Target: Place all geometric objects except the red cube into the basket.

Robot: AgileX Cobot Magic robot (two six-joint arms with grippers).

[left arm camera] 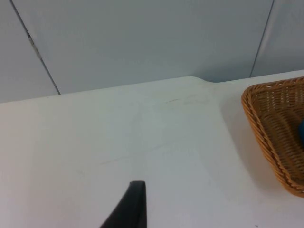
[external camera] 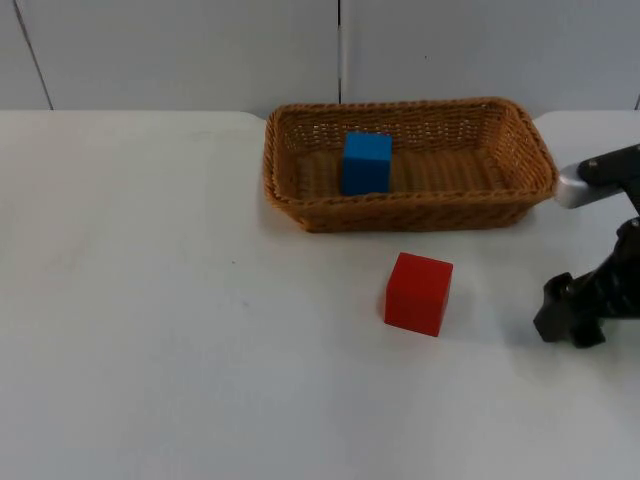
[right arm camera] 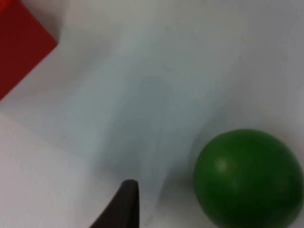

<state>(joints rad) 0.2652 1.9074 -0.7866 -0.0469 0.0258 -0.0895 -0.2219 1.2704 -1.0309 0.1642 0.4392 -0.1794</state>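
Note:
A green ball [right arm camera: 247, 179] lies on the white table right beside my right gripper's black fingertip [right arm camera: 126, 205], with a gap between them. My right gripper [external camera: 570, 316] stands low at the table's right edge, open and holding nothing, and it covers the ball in the top view. The red cube [external camera: 418, 292] sits in front of the basket, left of that gripper; a corner of the red cube [right arm camera: 21, 45] is in the right wrist view. A blue cube [external camera: 366, 162] stands inside the wicker basket [external camera: 410, 212]. My left gripper [left arm camera: 137, 211] waits over the table's left part, facing the wall.
The basket stands at the back centre, close to the grey partition wall [external camera: 200, 50]; the basket's left end [left arm camera: 270, 137] is in the left wrist view. White table top [external camera: 180, 330] stretches wide to the left and front of the red cube.

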